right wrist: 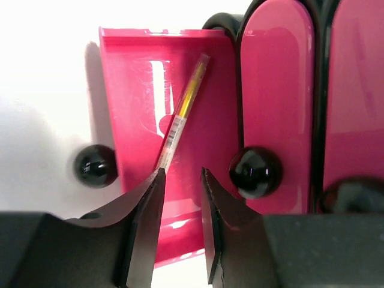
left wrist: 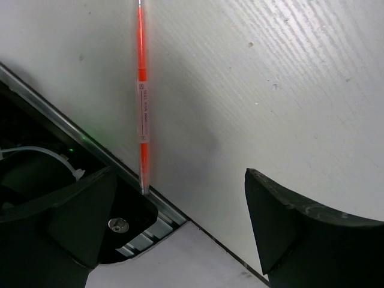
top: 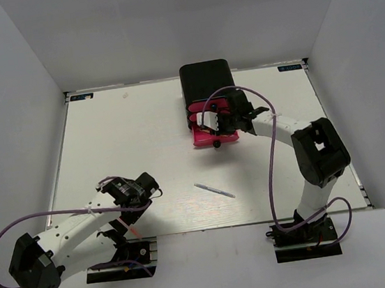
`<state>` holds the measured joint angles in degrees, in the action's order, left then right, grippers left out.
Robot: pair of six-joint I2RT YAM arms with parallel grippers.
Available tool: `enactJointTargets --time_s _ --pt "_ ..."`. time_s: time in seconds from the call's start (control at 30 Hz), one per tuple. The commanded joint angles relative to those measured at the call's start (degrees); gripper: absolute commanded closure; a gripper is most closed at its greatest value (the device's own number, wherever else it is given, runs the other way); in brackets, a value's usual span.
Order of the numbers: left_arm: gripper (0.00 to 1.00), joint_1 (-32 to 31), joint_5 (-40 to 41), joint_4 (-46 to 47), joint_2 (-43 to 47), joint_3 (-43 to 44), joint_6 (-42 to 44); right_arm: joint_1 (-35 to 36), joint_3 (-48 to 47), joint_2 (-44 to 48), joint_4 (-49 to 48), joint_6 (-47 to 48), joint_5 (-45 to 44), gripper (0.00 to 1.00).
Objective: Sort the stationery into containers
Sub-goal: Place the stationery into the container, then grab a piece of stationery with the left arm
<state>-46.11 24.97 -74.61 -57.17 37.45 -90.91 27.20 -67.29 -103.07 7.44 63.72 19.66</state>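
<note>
Looking at the right gripper [right wrist: 180,174], its fingers are standing a little apart with nothing between them, and the yellow pen [right wrist: 183,114] is lying slanted in the open pink drawer [right wrist: 132,90], just beyond the fingertips. Its near end is sitting right at one tip, and I can't tell if they're touching. If they are, pulling away could be dragging the pen back out. The left gripper [left wrist: 180,177] is hanging wide open, with the orange pen [left wrist: 141,90] lying ahead of its fingers, one end at the table edge [left wrist: 90,144]. A sloppy pinch there is risking a nudge off the edge. A thin grey-blue pen [top: 214,190] is waiting well apart from both grippers.
</note>
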Motion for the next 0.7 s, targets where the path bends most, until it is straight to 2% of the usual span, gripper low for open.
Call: enactJointTargets --time_s 0.0,0.23,0.53,0.67 --pt "0.02 -0.04 -0.36 -3.35 -1.36 2.27 -2.60 -0.74 1.10 5.68 -1.64 -4.29 3.36 0.64" --pt "0.02 -0.04 -1.50 -5.55 -6.02 3.42 -4.54 -1.80 8.21 15.33 -4.80 -13.44 7.58 0.64" --pt "0.01 -0.04 -2.21 -5.55 -14.63 5.35 -7.61 -3.46 19.81 24.40 -6.74 -15.82 9.08 0.64" --pt "0.04 0.49 -1.59 2.17 -11.05 2.46 -7.61 -4.78 21.41 26.51 -8.58 -16.88 9.96 0.64"
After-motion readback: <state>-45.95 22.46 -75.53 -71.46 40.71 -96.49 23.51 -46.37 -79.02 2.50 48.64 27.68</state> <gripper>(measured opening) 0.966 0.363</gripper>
